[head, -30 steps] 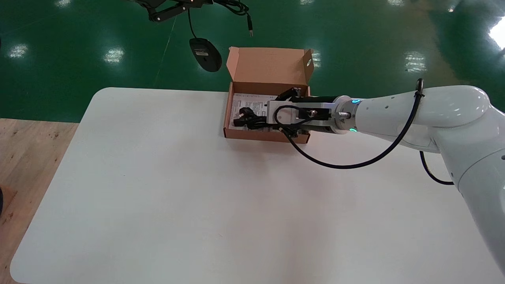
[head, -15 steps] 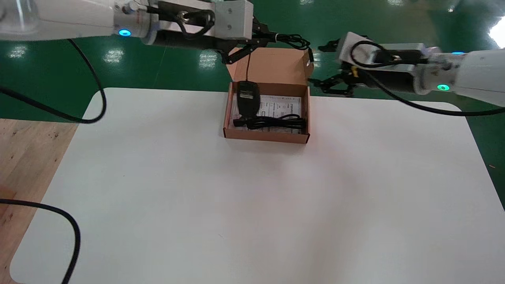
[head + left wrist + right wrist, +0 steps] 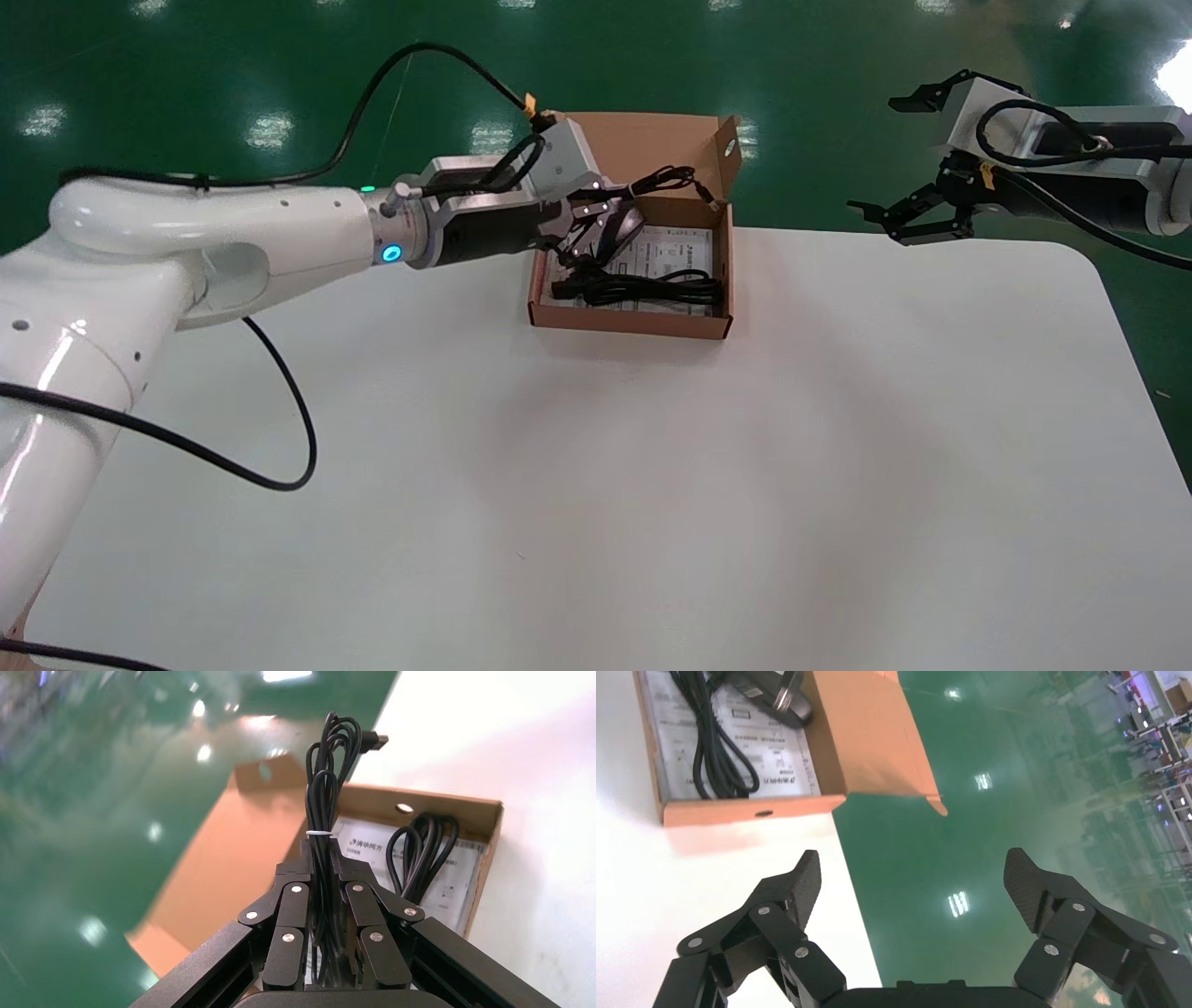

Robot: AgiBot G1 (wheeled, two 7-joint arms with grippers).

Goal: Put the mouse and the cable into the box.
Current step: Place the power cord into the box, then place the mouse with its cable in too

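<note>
An open brown cardboard box (image 3: 629, 323) stands at the table's far edge with its lid up. In it a coiled black cable (image 3: 643, 289) lies on a printed leaflet (image 3: 675, 250). The black mouse (image 3: 626, 224) rests in the box's far left part. My left gripper (image 3: 587, 228) is over the box's left side, shut on the mouse's tied cord bundle (image 3: 325, 811); its USB plug (image 3: 376, 740) sticks out beyond the fingers. My right gripper (image 3: 885, 154) hangs open off to the right of the box, beyond the table's far edge, holding nothing.
The white table (image 3: 596, 466) stretches toward me from the box. Green floor (image 3: 186, 93) lies beyond the far edge. The right wrist view shows the box (image 3: 736, 811), the cable (image 3: 712, 748) and the mouse (image 3: 772, 695) from the side.
The right gripper left the cable in the box and withdrew to the right. The left arm carried the dangling mouse over the box and came down, so the mouse now lies inside.
</note>
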